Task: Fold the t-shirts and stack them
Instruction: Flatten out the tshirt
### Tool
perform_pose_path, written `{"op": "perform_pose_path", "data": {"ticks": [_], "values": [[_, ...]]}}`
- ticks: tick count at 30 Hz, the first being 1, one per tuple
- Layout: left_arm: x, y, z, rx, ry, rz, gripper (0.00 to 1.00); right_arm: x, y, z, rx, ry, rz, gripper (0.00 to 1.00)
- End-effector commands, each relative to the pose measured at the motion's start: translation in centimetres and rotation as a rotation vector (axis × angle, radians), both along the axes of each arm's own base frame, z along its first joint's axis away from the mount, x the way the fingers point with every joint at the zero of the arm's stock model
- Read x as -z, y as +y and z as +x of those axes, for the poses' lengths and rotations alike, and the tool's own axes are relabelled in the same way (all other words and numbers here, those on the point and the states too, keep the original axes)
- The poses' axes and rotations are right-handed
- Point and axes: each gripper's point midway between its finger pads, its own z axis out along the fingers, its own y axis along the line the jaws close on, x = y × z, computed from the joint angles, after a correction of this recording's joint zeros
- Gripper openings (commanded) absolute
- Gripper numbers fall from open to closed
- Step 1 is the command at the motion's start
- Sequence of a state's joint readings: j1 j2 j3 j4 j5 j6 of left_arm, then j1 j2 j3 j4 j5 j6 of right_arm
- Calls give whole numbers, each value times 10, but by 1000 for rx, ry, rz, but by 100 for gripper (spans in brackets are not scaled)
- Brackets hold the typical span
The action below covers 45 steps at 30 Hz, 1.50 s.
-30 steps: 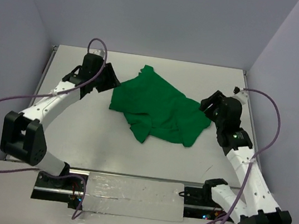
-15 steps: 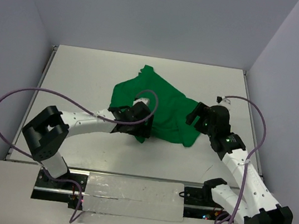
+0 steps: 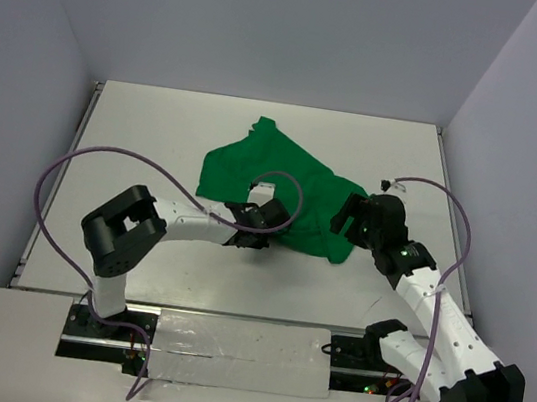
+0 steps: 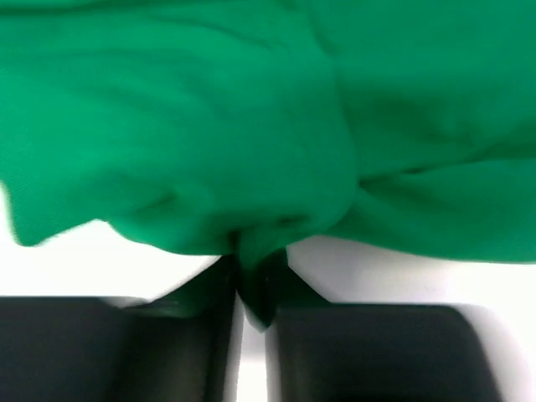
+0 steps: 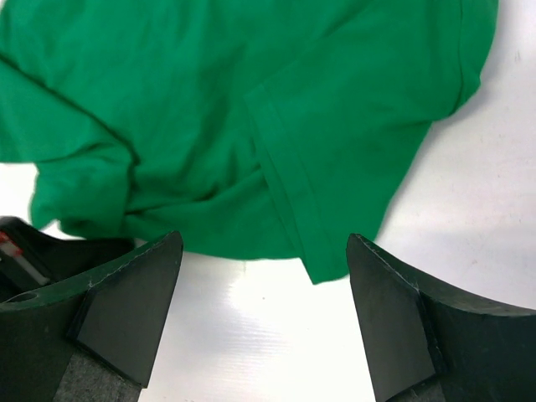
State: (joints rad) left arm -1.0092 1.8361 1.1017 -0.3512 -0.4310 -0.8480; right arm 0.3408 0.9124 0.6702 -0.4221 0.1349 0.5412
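Pinching the near edge of the crumpled bright green cloth t-shirt lying mid-way across the white tabletop, the left tool is clamped on a fold. The right tool gapes wide apart, the shirt's right hem just ahead of it.

Flat, matte, off-white rectangular tabletop. Lying directly on it, around the middle and reaching toward the far edge, a single bright green short-sleeved cloth t-shirt, crumpled and folded over itself. Sleeve hem spread flat on the white surface at the right side of the heap.
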Motion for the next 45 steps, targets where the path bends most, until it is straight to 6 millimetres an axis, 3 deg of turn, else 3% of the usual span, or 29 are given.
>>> {"op": "perform_pose_path", "data": {"ticks": [1, 4, 6, 10, 15, 18, 22, 29, 33, 39, 45], "values": [[-17, 20, 17, -78, -78, 103, 10, 6, 1, -1, -4, 9, -6, 86], [-51, 34, 19, -70, -98, 107, 10, 6, 3, 1, -12, 8, -4, 86], [-82, 33, 15, -22, -89, 1, 10, 10, 4, 2, -20, 19, -10, 86], [-136, 53, 18, 28, -98, -242, 10, 23, 11, 3, -52, 59, -38, 84], [-170, 64, 25, 72, -108, -447, 10, 42, 26, 4, -98, 116, -98, 80], [-178, 60, 27, 96, -97, -512, 10, 56, 36, 6, -125, 154, -143, 80], [-175, 54, 29, 103, -77, -539, 10, 78, 39, 13, -123, 216, -202, 78], [-160, 53, 30, 88, -46, -528, 10, 70, 61, 30, -165, 188, -204, 78], [-155, 53, 30, 74, -37, -532, 10, 63, 67, 58, -131, 185, -242, 78], [-152, 57, 32, 61, -39, -517, 10, 82, 68, 83, -89, 236, -278, 75], [-152, 62, 33, 46, -43, -515, 10, 96, 56, 84, -35, 261, -312, 62]]}}
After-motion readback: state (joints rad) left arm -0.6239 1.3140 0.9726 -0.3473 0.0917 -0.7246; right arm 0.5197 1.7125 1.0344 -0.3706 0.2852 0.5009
